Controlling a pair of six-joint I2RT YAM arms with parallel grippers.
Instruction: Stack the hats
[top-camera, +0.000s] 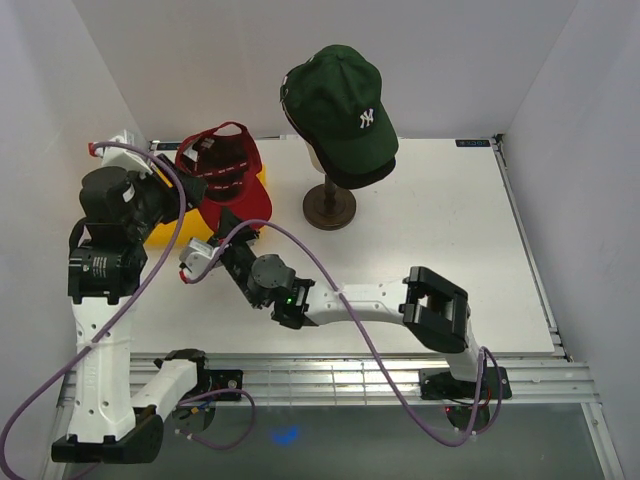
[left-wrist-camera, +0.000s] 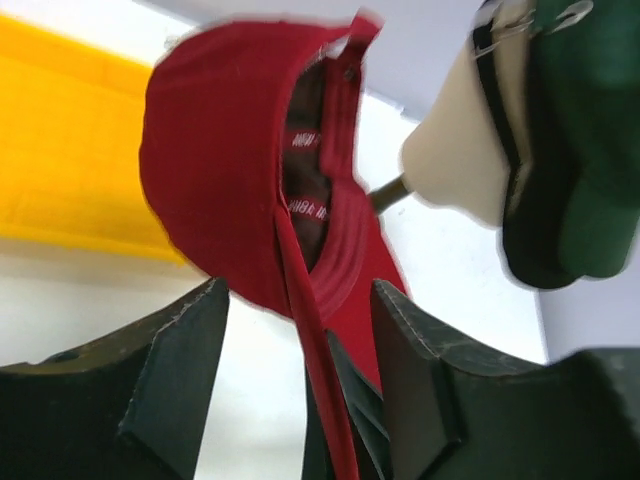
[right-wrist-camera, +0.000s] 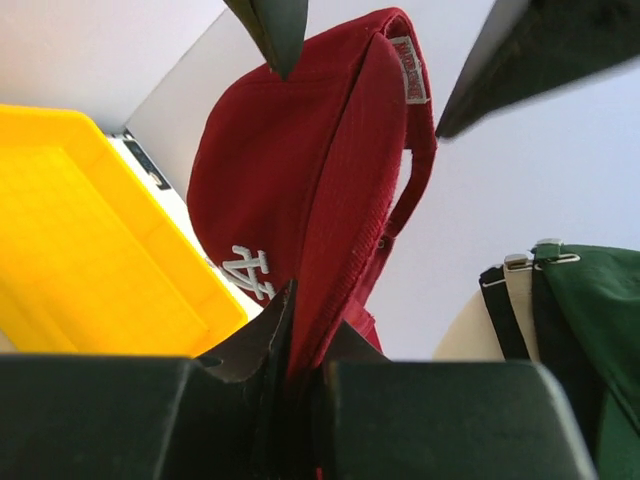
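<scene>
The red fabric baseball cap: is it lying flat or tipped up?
Tipped up: the red fabric baseball cap stands on edge, its brim pinched by the right gripper.

This is a lab test cell. White panels (top-camera: 470, 60) box in my counter (top-camera: 450, 240), metal rails (top-camera: 330, 378) along its edge.

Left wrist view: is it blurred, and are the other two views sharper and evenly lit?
Left wrist view: yes, the red hat has smeared edges and the green hat is soft; right wrist view: sharper, the red hat's weave and white logo show clearly, and the yellow tray is bright; top external view: sharp, evenly lit, hardly any shadows.
</scene>
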